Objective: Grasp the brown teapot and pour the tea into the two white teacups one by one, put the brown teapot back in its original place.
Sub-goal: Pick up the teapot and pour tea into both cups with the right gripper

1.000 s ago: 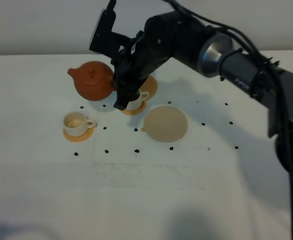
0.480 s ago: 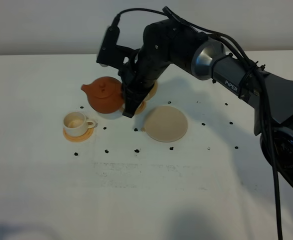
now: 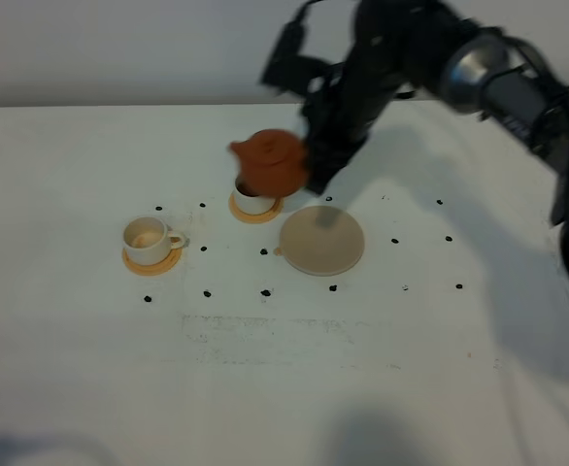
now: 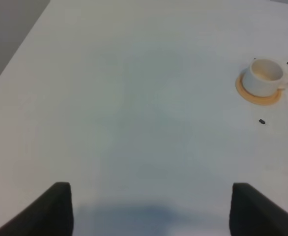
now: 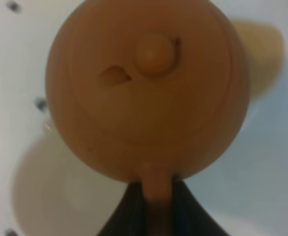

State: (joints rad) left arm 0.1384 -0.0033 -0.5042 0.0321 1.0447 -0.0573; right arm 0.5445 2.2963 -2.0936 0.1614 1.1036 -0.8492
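Observation:
The brown teapot [image 3: 273, 161] hangs in the air with its spout to the left, just above the back white teacup [image 3: 253, 199] on its orange coaster. My right gripper [image 3: 314, 173] is shut on the teapot's handle. In the right wrist view the teapot [image 5: 144, 88] fills the frame, and the right gripper [image 5: 154, 209] clamps the handle. The other white teacup [image 3: 147, 237] stands on its coaster to the left, apart from the pot; the left wrist view shows a teacup [image 4: 264, 78] too. The beige trivet [image 3: 321, 240] lies bare. My left gripper [image 4: 151, 211] is open, holding nothing.
Small black marks [image 3: 265, 291] dot the white table [image 3: 284, 369] around the cups and trivet. The right arm [image 3: 479, 68] reaches in from the back right, over the table's far side.
The right arm has swung to the right and risen, carrying the teapot from beside the left teacup to above the back teacup.

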